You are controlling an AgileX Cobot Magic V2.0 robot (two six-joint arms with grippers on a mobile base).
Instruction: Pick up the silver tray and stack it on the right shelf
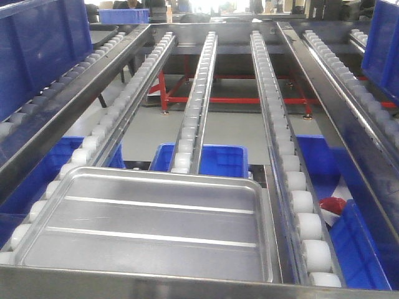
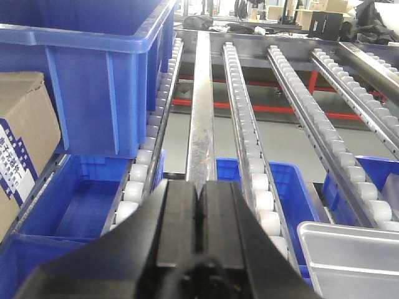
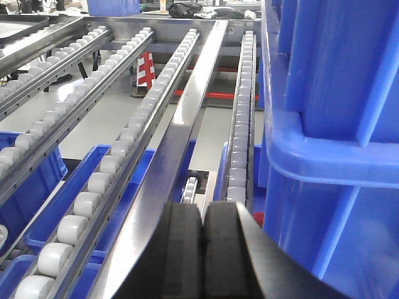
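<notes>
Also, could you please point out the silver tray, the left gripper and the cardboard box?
silver tray (image 1: 156, 219), front view, middle of its ridged floor.
left gripper (image 2: 198, 189), left wrist view, seam between its shut fingertips.
cardboard box (image 2: 25, 112), left wrist view, its brown side.

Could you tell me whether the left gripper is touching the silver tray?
Apart. The left wrist view shows the shut left gripper with a roller rail between it and the silver tray.
</notes>
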